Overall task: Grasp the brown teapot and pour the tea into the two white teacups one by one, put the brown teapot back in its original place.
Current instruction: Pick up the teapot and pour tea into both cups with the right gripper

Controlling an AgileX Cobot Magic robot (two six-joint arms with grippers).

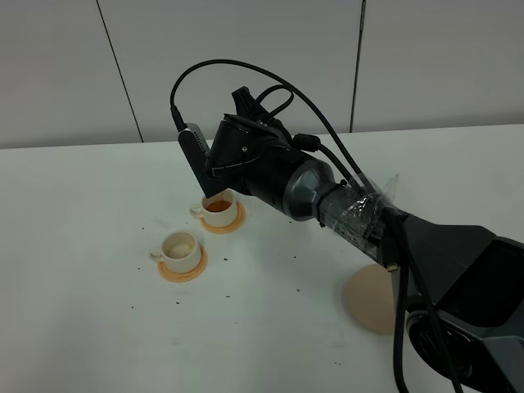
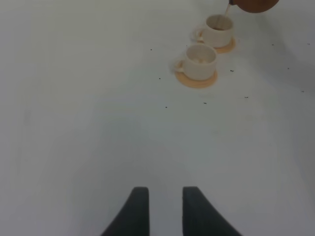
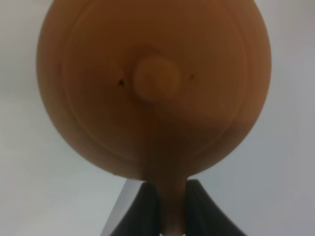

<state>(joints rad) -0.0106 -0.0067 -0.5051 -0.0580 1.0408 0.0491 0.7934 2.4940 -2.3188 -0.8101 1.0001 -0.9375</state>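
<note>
The left gripper (image 2: 161,211) is parked over bare white table (image 2: 74,123). Its two dark fingers (image 2: 135,214) are parted by a narrow gap, with nothing gripped and nothing touched.

Two white teacups can be counted, each sat on its own orange coaster, so two of those as well. The near teacup (image 1: 180,246) looks empty on its coaster (image 1: 182,268). The far teacup (image 1: 219,209) is filled with reddish tea (image 1: 218,207).

One brown teapot (image 3: 156,113) is held above the far teacup, and a thin stream (image 2: 227,10) can be made out running into that cup. The right gripper (image 3: 172,199) is clamped tight on the teapot's straight handle (image 3: 172,216), which is pinched between both fingers (image 3: 147,209).

From the high camera the teapot is almost entirely blocked by the gripper and wrist.

One pale tan disc coaster (image 1: 370,299) is lying off to the right, well apart from the cups and partly covered by the right arm (image 1: 442,246).

Small dark specks (image 2: 166,106) are scattered over the table.
</note>
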